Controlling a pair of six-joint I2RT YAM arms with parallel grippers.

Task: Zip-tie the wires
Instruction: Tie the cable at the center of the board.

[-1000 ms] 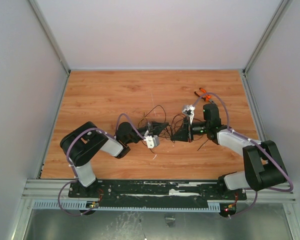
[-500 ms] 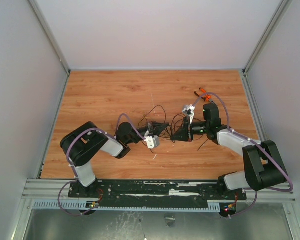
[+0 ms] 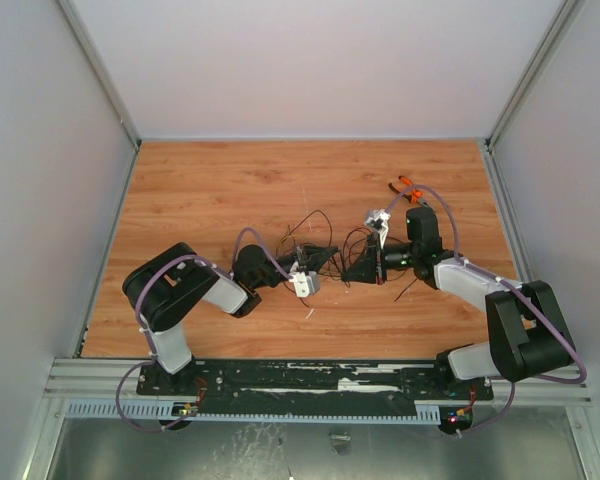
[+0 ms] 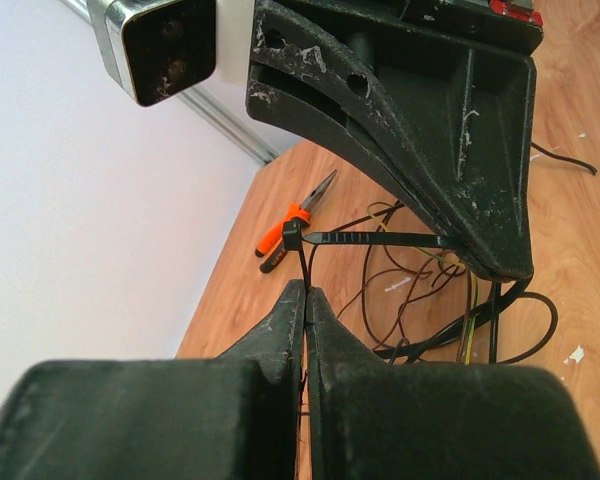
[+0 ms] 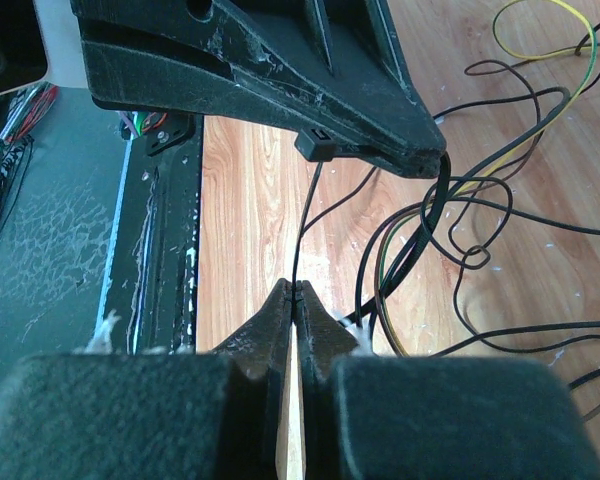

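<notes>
Two grippers meet tip to tip at mid-table in the top view: the left gripper [image 3: 322, 257] and right gripper [image 3: 354, 268], with the wires [image 3: 315, 220] lying in loose loops around and just beyond both tips on the table [image 3: 200, 190]. Orange-handled pliers [image 3: 407, 188] lie apart, towards the far right. Left wrist view: the left fingers are clenched on the black zip tie [image 4: 370, 239], whose strap runs sideways from its head to the right gripper's tip; the wires [image 4: 405, 300] hang below that tip, clear of the left fingers. Right wrist view: the right fingers [image 5: 280, 310] are clamped on the thin strap [image 5: 302, 220], which rises to the left gripper; the wires [image 5: 480, 190] spread just beside it, ungrasped.
</notes>
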